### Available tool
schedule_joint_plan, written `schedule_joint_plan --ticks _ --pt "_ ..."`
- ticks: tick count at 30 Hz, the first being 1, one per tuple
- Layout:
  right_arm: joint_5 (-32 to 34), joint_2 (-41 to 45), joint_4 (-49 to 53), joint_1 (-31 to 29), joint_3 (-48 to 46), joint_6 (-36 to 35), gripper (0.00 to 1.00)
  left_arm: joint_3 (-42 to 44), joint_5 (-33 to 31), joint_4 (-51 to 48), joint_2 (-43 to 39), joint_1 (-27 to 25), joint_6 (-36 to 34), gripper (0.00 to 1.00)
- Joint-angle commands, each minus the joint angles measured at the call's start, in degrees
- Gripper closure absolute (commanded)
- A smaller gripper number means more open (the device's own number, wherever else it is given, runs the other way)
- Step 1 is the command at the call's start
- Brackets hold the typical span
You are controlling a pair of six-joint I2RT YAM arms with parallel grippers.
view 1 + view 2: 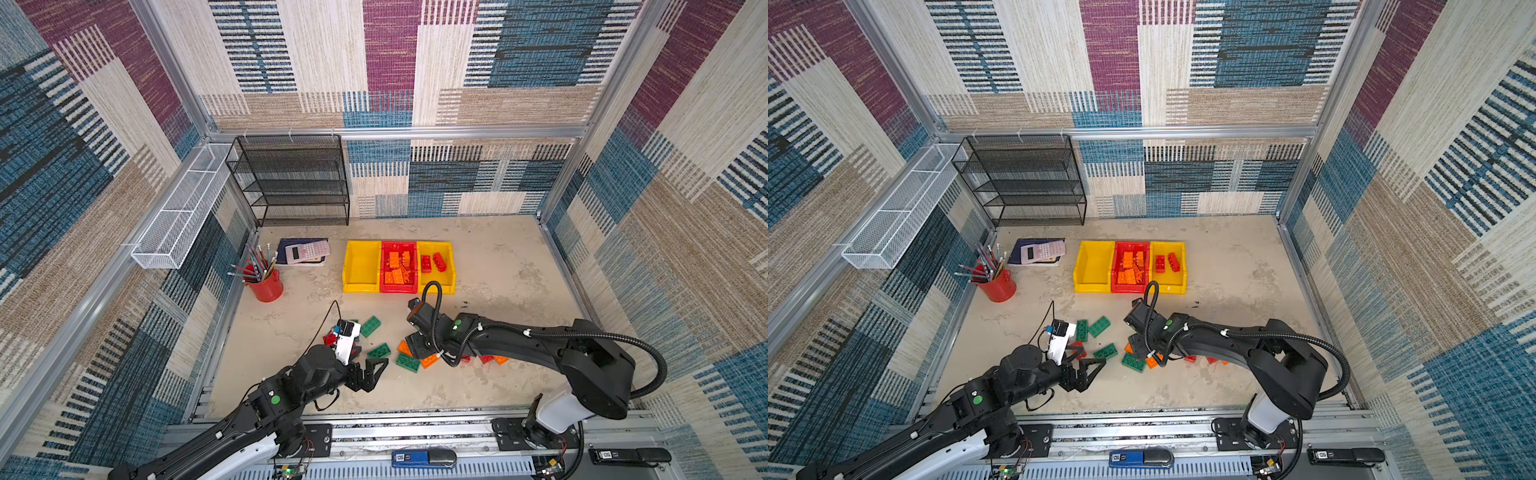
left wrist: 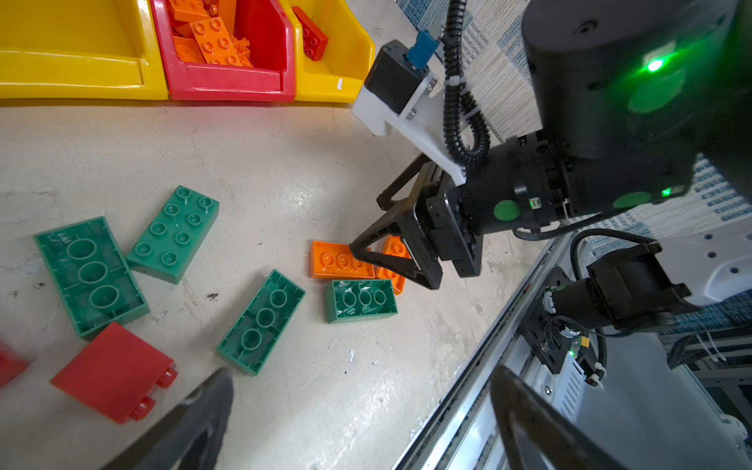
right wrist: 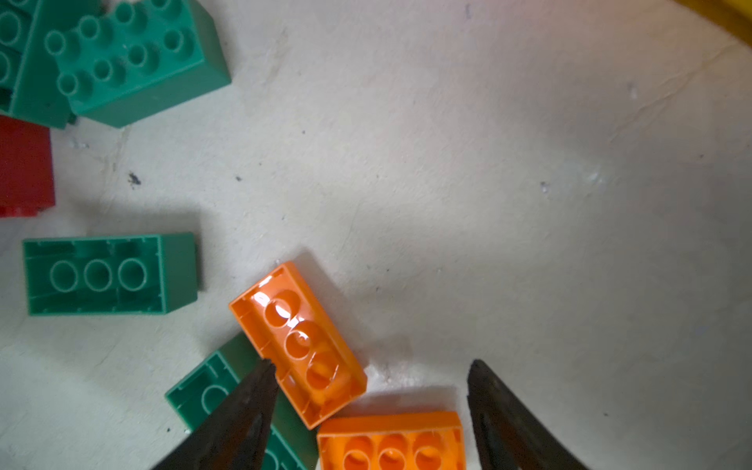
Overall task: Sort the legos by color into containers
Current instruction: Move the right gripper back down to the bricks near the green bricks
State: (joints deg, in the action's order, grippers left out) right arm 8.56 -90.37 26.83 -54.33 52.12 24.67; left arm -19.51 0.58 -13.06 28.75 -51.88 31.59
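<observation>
at the back left of your surface (image 1: pixel 498 266) stands a black mesh shelf rack (image 1: pixel 291 183) against the wall, with a white wire basket (image 1: pixel 183 208) hung on the side rail. nearer you, a pink calculator (image 1: pixel 307 250) lies on a dark blue notebook (image 1: pixel 282 249), near a red cup (image 1: pixel 268 287) full of pencils (image 1: pixel 257 262).

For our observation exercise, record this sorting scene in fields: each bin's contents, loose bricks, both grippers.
Left yellow bin: empty
Red bin: orange legos
Right yellow bin: two red legos
Loose on table: green legos, orange bricks, red bricks
Left gripper: open, holding nothing
Right gripper: open, straddling an orange brick
</observation>
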Motion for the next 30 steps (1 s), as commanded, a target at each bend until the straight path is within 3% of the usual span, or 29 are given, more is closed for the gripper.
schedule_joint_plan --ticks 1,7,14,20,30 --pt "0.7 0.0 -0.9 -1.4 0.0 2.1 0.24 -1.1 -0.1 -2.3 -0.9 0.0 -0.1 0.01" --pt "1.8 2.2 1.2 -2.8 0.4 3.6 0.24 -0.7 -0.6 -2.8 -2.5 0.0 0.2 0.01" --pt "-3.9 6.3 -0.5 -4.8 -0.6 3.4 0.25 1.5 -0.5 -2.9 -3.8 0.0 2.0 0.01" --pt "-6.9 4.1 -2.0 -7.1 -1.6 2.5 0.32 4.3 -0.8 -3.6 -7.9 0.0 4.6 0.01" --pt "-4.7 0.2 -3.5 -8.0 -1.3 -0.2 0.33 4.0 -1.9 -7.9 -12.3 0.0 5.0 0.01"
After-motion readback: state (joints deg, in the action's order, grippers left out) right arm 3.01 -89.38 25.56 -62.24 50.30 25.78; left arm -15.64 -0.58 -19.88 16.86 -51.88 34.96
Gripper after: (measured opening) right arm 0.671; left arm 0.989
